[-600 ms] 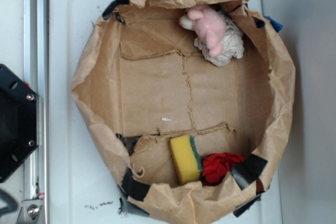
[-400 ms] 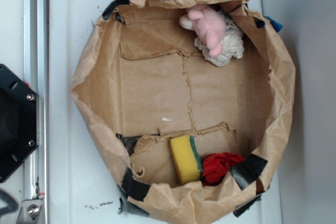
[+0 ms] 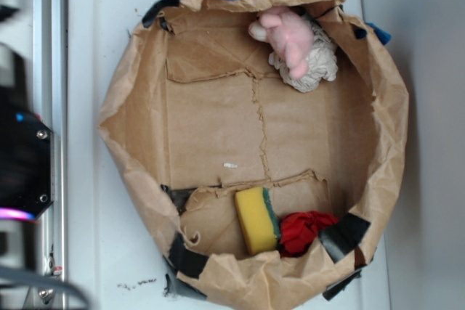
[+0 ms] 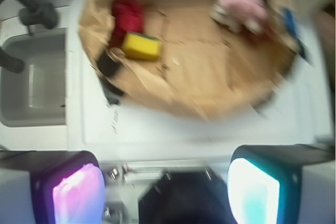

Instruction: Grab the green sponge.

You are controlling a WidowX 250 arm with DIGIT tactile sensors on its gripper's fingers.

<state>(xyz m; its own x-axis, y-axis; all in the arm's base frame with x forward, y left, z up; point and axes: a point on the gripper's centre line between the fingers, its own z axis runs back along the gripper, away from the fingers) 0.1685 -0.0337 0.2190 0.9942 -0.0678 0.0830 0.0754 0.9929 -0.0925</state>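
Observation:
The green sponge (image 3: 257,219), a yellow block with a thin dark green layer on its right side, lies on the floor of the brown paper bin (image 3: 131,107) near its front wall. In the wrist view the sponge (image 4: 142,46) appears far ahead at the upper left. My gripper (image 4: 165,182) is open, with its glowing pink and cyan pads wide apart and nothing between them. It hovers outside the bin over the white surface and the black robot base. In the exterior view my gripper (image 3: 18,165) is only a dark blur at the left edge.
A red cloth wad (image 3: 305,230) touches the sponge's right side. A pink and white plush toy (image 3: 294,45) rests at the bin's far wall. The wrist view shows a grey sink (image 4: 34,82) and a black faucet (image 4: 26,9) at the left.
A dark blurred gripper with pink and blue glows has swung into the exterior view's left edge, over the black base. Sponge, cloth and toy have not moved.

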